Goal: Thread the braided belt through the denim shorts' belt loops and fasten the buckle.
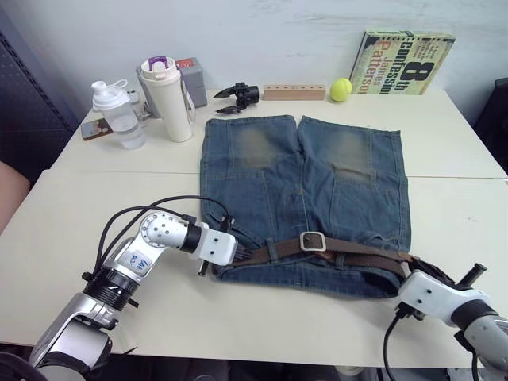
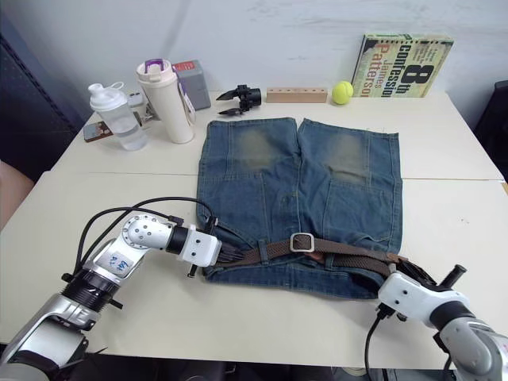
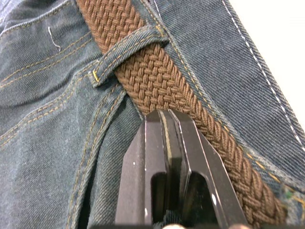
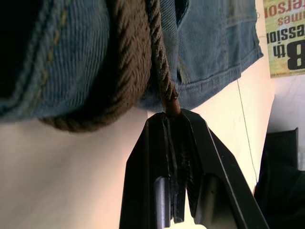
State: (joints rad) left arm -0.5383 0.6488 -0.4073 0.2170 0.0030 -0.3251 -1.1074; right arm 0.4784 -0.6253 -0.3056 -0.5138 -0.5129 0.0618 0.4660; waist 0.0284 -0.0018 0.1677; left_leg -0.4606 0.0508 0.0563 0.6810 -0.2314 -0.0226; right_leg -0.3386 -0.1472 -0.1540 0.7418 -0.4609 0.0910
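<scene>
The denim shorts [image 1: 302,175] lie flat on the table, waistband toward me. The braided belt [image 1: 357,255] runs along the waistband, with its buckle [image 1: 313,241] near the middle. My left gripper [image 1: 242,254] is at the waistband's left end. Its fingers [image 3: 181,157] are shut, with the tips against the belt's edge just past a belt loop [image 3: 128,52] that the belt passes under. My right gripper [image 4: 170,112] is at the waistband's right end, shut on the belt's leather tip [image 4: 171,102], where the belt folds round the shorts' edge.
Along the table's far side stand a clear shaker bottle [image 1: 115,111], a white tumbler [image 1: 168,99], a grey box [image 1: 193,79], a black clamp tool [image 1: 236,97], a wooden block [image 1: 294,92], a tennis ball [image 1: 341,89] and a book [image 1: 406,62]. A phone [image 1: 95,129] lies beside the bottle.
</scene>
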